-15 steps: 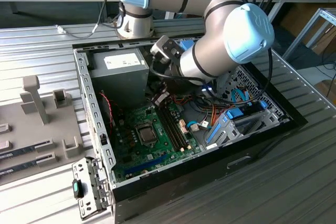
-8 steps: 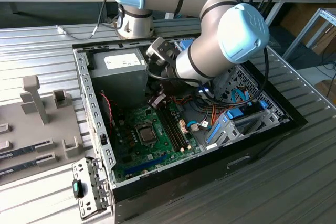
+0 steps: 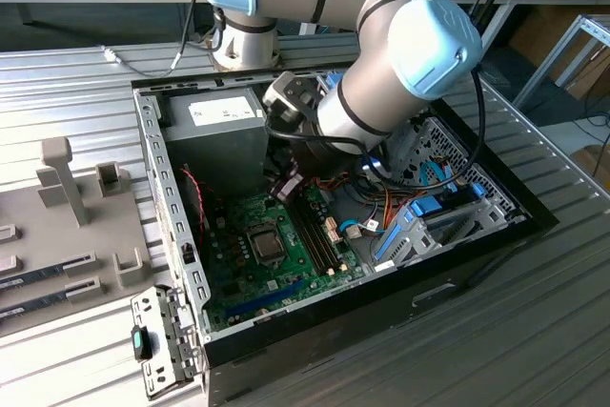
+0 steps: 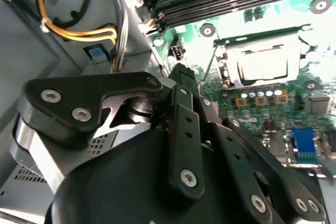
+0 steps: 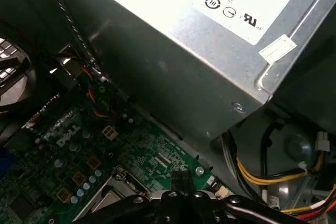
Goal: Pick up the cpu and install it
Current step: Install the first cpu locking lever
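While the arm reaches down into the open computer case [image 3: 172, 235], the gripper [image 4: 184, 74] hangs above the green motherboard [image 3: 238, 264], its fingers drawn together to a narrow tip with nothing seen between them. Just beyond that tip, in the second wrist view, the cpu [image 4: 262, 62] lies flat in its socket, its silver-grey top framed by the metal bracket; in the exterior view it sits mid-board [image 3: 268, 245]. Close behind the gripper stands the grey power-supply box [image 5: 210, 61], with yellow cables [image 5: 262, 174] beside it.
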`<state>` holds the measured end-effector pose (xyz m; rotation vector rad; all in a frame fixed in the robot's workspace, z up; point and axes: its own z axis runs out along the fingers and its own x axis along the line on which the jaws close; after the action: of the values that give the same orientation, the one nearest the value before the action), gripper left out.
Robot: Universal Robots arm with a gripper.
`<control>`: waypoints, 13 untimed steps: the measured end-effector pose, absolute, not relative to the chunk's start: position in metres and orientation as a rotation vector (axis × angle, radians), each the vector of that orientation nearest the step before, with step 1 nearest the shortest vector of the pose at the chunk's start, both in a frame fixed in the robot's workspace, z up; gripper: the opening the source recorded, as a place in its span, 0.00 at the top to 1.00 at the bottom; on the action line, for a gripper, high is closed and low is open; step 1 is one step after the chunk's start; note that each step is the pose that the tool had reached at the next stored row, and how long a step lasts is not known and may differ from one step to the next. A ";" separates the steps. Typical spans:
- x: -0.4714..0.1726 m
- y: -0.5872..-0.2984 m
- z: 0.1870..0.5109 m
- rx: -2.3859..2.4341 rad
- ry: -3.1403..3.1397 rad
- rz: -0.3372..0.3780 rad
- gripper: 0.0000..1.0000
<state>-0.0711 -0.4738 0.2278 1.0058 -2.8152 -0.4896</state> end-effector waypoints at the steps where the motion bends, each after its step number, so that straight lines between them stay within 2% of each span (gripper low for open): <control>1: -0.071 -0.474 0.229 1.006 -2.814 -0.486 0.89; 6: -0.071 -0.474 0.237 1.007 -2.812 -0.456 0.89; 13: -0.071 -0.474 0.237 0.973 -2.790 -0.202 0.89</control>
<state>-0.0712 -0.4740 0.2375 0.9730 -2.7905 -0.2018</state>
